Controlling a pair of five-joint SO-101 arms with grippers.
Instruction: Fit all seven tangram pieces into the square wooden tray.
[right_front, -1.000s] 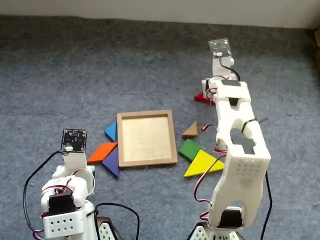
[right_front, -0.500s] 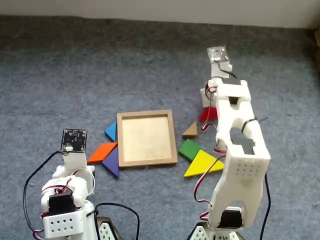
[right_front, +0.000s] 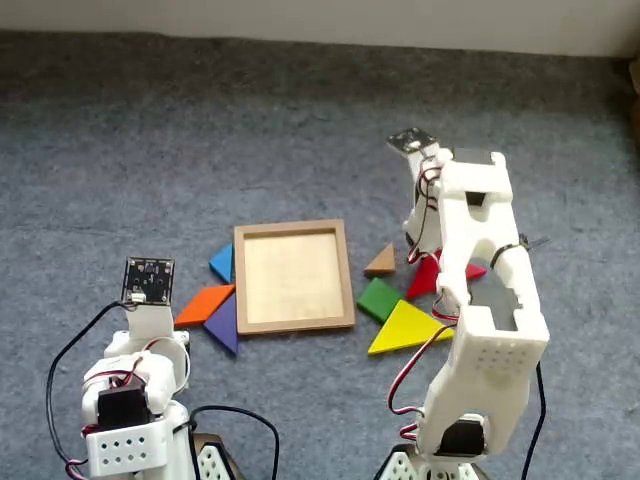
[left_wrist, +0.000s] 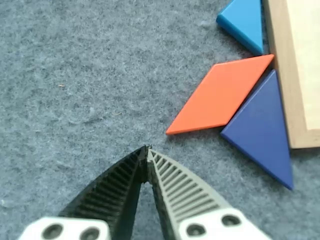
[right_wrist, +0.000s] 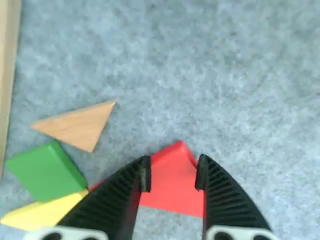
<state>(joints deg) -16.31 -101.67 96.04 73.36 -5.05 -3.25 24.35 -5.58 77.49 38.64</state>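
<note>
- The right gripper (right_wrist: 172, 174) was part open around one corner of the red triangle (right_wrist: 167, 196).
- The tray (right_front: 293, 325) lay past the green square (right_wrist: 45, 170) beside those jaws, so lifting clear before crossing looked wise.
- The left gripper (left_wrist: 146, 152) was closed and empty, just short of the orange piece (left_wrist: 220, 95).

The right arm (right_front: 490, 340) covers much of the red triangle (right_front: 425, 276), and the left wrist view crops the tray (left_wrist: 285, 60).

- The left arm (right_front: 135, 395) has a white plastic shell, a perforated base, a black square camera board (right_front: 149, 280) and a looping black cable (right_front: 50, 390).
- The right arm (right_front: 485, 300) has a white shell with angular cut-outs, a dotted panel and red wires (right_front: 392, 385).
- The left gripper (left_wrist: 146, 150) has one black ribbed finger and one grey.
- The right gripper (right_wrist: 173, 172) has two black ribbed fingers.
</note>
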